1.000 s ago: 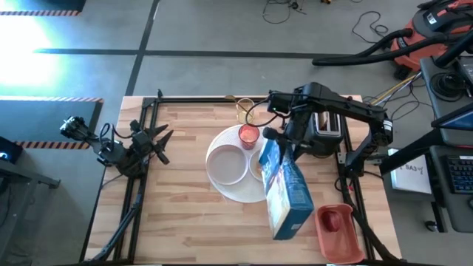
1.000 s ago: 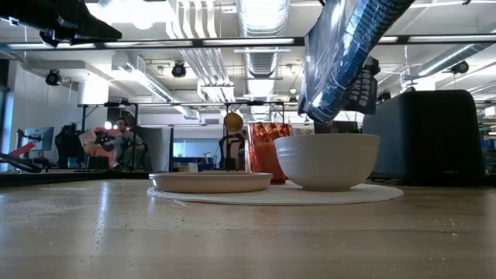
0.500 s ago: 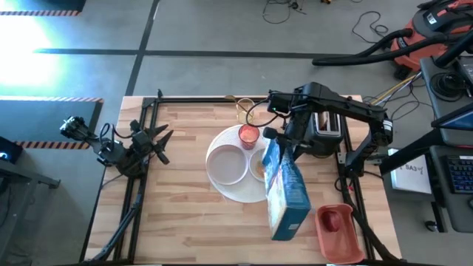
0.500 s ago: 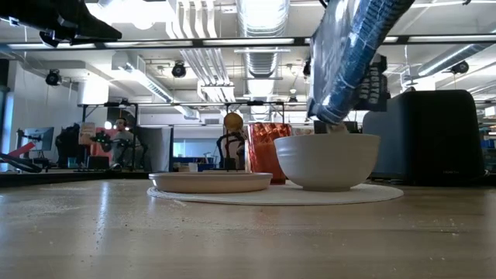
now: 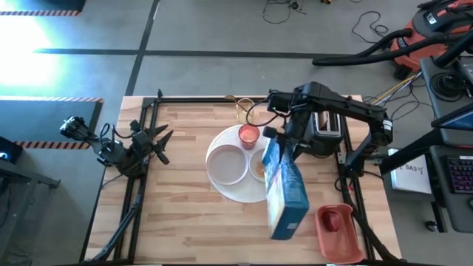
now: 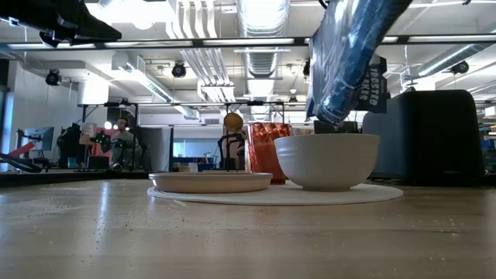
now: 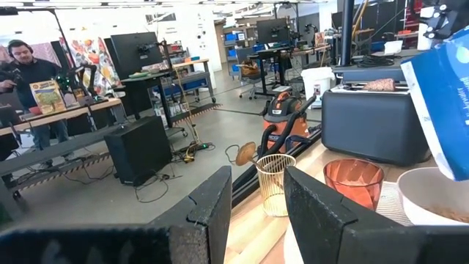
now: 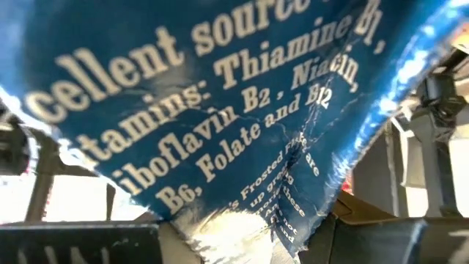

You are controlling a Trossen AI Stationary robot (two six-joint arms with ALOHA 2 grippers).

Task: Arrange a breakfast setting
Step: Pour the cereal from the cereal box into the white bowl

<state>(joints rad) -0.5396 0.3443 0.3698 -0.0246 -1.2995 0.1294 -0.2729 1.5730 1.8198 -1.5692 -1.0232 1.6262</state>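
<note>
My right gripper (image 5: 285, 139) is shut on a blue cereal box (image 5: 284, 188), which is tilted above the small white bowl (image 6: 327, 161) with its lower end over it. The bowl holds cereal (image 7: 440, 213) and stands on the large white plate (image 5: 240, 193), next to a shallow white dish (image 5: 227, 164). The red cup (image 5: 248, 135) stands at the plate's far rim. The gold spoon (image 6: 232, 122) stands in the gold wire holder (image 5: 244, 111) behind it. Toast (image 7: 382, 84) sticks up out of the black toaster (image 5: 326, 130). My left gripper (image 5: 161, 140) is open and empty at the table's left. My right gripper holds the blue box near its far, lower end (image 5: 278, 150), coming at it from the table's far right. The box itself hides the fingertips. The box is lifted clear and slants, with its low end (image 6: 333, 116) just above the bowl and its high end toward the table's near edge.
A red tray (image 5: 337, 235) with a small red thing (image 5: 334, 219) in it lies at the near right corner. The toaster stands close to the right of my right gripper. Bare wood lies between my left gripper and the plate. A person stands in the room beyond the table.
My right gripper has turned the blue box a little. Its lower end has gone slightly down toward the bowl, and more of its printed side now faces the low view. The box stays over the bowl.
</note>
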